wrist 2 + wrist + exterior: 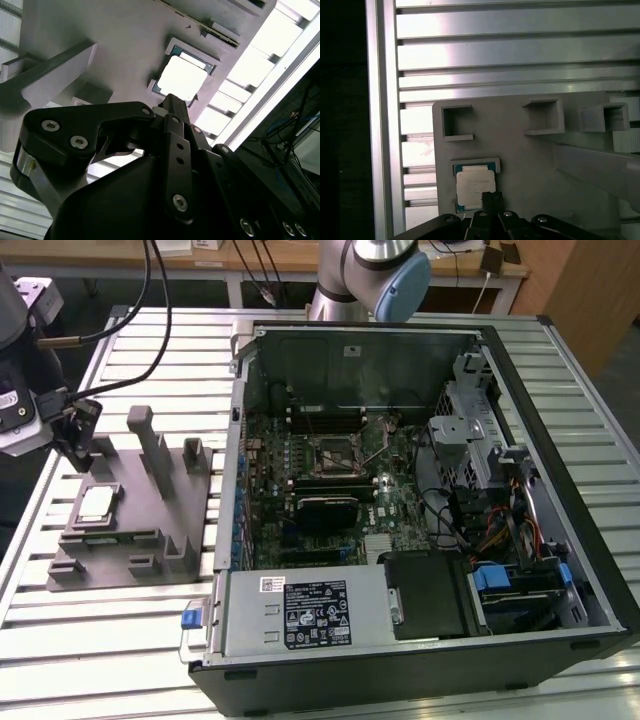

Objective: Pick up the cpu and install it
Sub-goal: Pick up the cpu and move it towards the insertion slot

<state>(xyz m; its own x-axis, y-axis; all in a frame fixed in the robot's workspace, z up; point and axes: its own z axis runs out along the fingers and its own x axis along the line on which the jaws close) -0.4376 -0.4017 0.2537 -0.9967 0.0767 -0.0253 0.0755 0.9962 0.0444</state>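
My gripper [84, 445] points downward at the exterior view's left, its two dark fingers [491, 199] drawn together with nothing between them in the first wrist view, while my arm's blue-capped joint [400, 285] stands well apart.

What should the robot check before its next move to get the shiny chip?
1. The cpu lies flat in its pocket in the grey fixture block: ok.
2. The pincer is centred over the cpu: cannot tell; in both wrist views its tip covers one edge.
3. The computer case is open on its side: ok.
4. The socket is empty and unlatched: cannot tell.
5. The cables lie to the exterior view's right of the socket: ok.
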